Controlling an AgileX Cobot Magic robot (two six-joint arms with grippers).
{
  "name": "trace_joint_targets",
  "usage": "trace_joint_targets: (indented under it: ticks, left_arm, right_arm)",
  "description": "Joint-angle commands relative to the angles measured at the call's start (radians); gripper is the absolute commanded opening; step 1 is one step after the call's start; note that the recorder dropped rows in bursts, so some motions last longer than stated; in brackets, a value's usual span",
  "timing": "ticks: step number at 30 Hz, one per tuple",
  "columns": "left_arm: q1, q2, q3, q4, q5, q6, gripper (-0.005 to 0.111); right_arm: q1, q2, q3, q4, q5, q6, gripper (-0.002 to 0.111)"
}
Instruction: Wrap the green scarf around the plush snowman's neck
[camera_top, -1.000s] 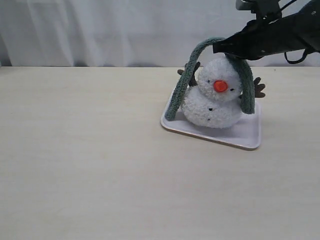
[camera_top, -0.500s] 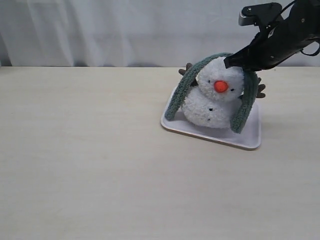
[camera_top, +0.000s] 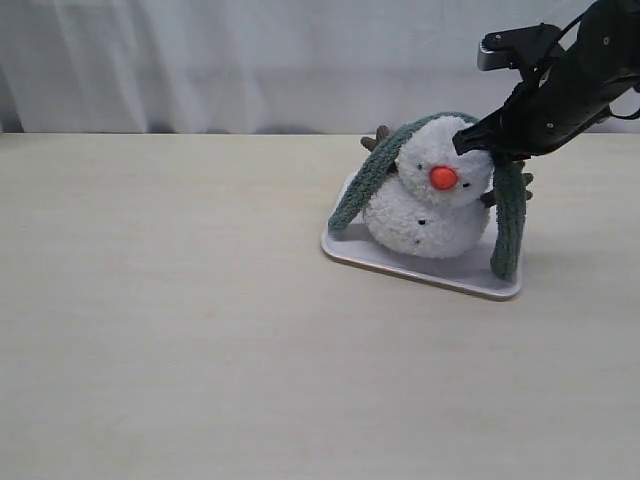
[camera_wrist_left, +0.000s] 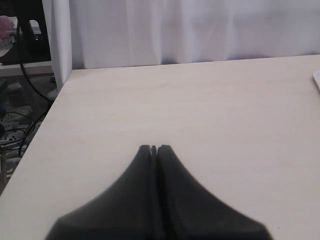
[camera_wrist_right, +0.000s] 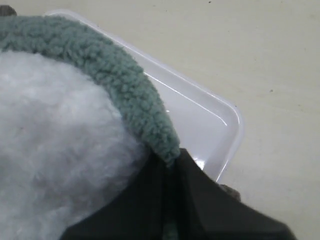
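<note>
The right end effector (camera_top: 463, 141) is pinching the green scarf (camera_top: 509, 215), its dark tips pressed together on the fuzzy strip right beside the head of the plush snowman (camera_top: 425, 205). From that pinch the scarf arches over the crown of the head, above the snowman's neck (camera_top: 412, 192), though the crease itself is hard to make out through the fluff. One length slopes down the left side to the left edge of the tray (camera_top: 420, 270). The other hangs straight down past a brown twig arm, and its rounded end seems just to touch the rim at the tray's front right corner. The snowman sits upright in the shallow white tray. Around the tray the pale worktop (camera_top: 180, 320) lies open to the front and left, and a white curtain (camera_top: 250, 60) hangs behind its rear edge. The left end effector (camera_wrist_left: 154, 149) hangs over the worktop near a side edge, with its tips pressed together on nothing.
</note>
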Motion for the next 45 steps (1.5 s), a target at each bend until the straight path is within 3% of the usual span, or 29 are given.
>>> trace_joint_targets:
  ticks: [1,5,13,19,29,32,37,45]
  left_arm:
    - [0.002,-0.003,0.003,0.001,-0.009,-0.001,0.0]
    - [0.002,-0.003,0.003,-0.001,-0.007,-0.001,0.0]
    - [0.002,-0.003,0.003,-0.001,-0.007,-0.001,0.0]
    - [0.002,-0.003,0.003,-0.001,-0.007,-0.001,0.0]
    - [0.002,-0.003,0.003,-0.001,-0.007,-0.001,0.0]
    - [0.002,-0.003,0.003,-0.001,-0.007,-0.001,0.0]
    - [0.002,-0.003,0.003,-0.001,-0.009,-0.001,0.0]
    - [0.002,-0.003,0.003,-0.001,-0.009,-0.001,0.0]
  right_arm:
    - [-0.001,0.001,-0.005,0.065,0.046,-0.049,0.007]
    - [-0.001,0.001,-0.005,0.189,0.075,-0.163,0.018]
    - [-0.003,0.001,-0.005,0.192,0.124,-0.154,0.045]
    - [-0.003,-0.006,-0.005,0.181,0.203,-0.188,0.046]
    - [-0.003,-0.123,-0.005,0.181,0.19,-0.188,0.046]
    - [-0.003,-0.14,-0.005,0.181,0.215,-0.188,0.038]
    - [-0.003,-0.138,0.037,0.181,0.176,-0.203,0.004]
    - [-0.003,-0.138,0.205,0.181,-0.173,-0.131,0.004]
